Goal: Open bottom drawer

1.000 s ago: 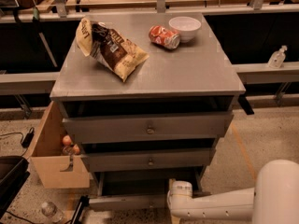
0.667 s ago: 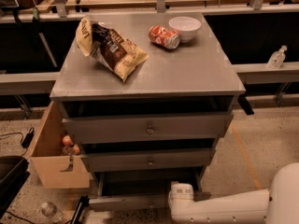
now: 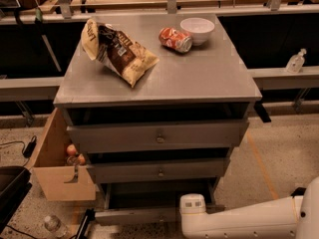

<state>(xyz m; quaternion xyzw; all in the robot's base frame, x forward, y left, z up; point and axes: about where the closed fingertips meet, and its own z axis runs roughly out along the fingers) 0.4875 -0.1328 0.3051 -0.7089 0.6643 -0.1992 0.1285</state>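
Our gripper (image 3: pixel 208 209) is low by the right end of the bottom drawer (image 3: pixel 137 216) front, with the drawer already pulled out; whether it grips, we cannot tell.

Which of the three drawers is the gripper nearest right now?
The bottom drawer, lowest with the narrowest front; the gripper is at its front's right part, well below the other two.
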